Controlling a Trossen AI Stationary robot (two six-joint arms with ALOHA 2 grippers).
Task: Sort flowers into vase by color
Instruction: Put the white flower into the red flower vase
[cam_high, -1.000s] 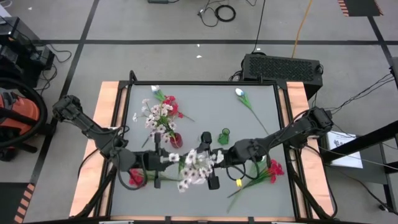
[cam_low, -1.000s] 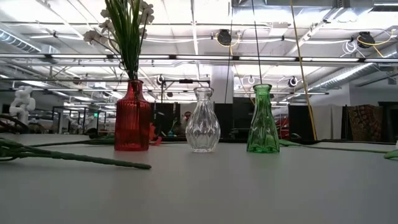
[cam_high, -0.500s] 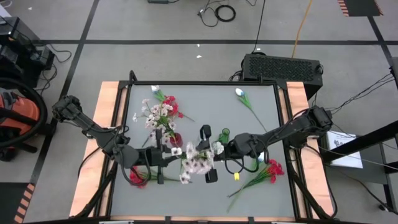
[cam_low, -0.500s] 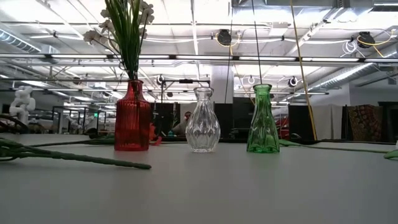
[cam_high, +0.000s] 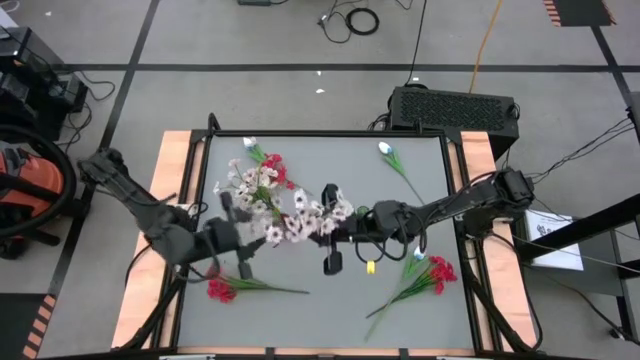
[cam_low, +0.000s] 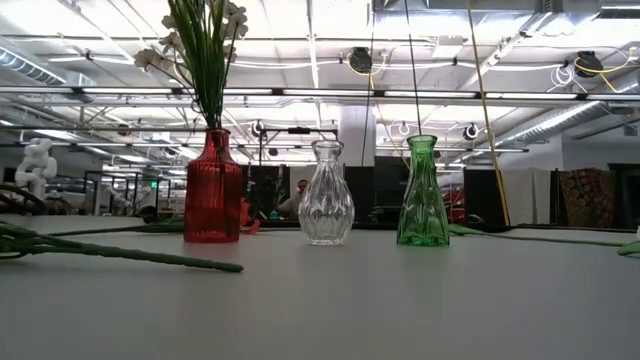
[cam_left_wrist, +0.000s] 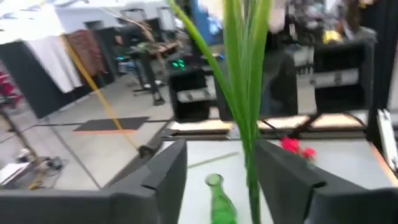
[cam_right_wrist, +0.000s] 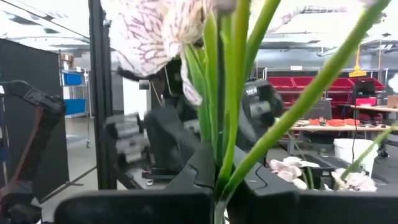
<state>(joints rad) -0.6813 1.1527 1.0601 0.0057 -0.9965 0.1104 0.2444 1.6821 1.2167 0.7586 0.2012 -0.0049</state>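
Observation:
A pinkish-white flower sprig (cam_high: 300, 222) stands upright in the air over the vases at mid table. My right gripper (cam_high: 325, 228) comes from the table's right and is shut on its green stems (cam_right_wrist: 219, 155). My left gripper (cam_high: 252, 236) is open on the sprig's left, and the stems (cam_left_wrist: 249, 93) pass between its fingers, untouched. The red vase (cam_low: 212, 190) holds green stems with whitish blossoms (cam_high: 252, 188). The clear vase (cam_low: 326, 195) and the green vase (cam_low: 422, 195) stand to its right. My right gripper pinches the sprig's bundle of green stems (cam_right_wrist: 217, 177) between its two fingers, below the blossoms (cam_right_wrist: 155, 37). The fingers come about level from the table's right and lie across the stems. The sprig stands upright, lifted clear of the table.
A white bud on a long stem (cam_high: 385, 150) lies at the far right. Red sprigs lie at the near right (cam_high: 437, 270) and the near left (cam_high: 220, 290). A red bloom (cam_high: 272, 168) and a white bud (cam_high: 250, 145) show at the far left.
The pinkish-white sprig has gone toward the table's far edge, staying upright and clear of the table, and my right gripper has gone that way with it. My left gripper has also gone toward the far edge and has drawn back a little toward the table's left edge.

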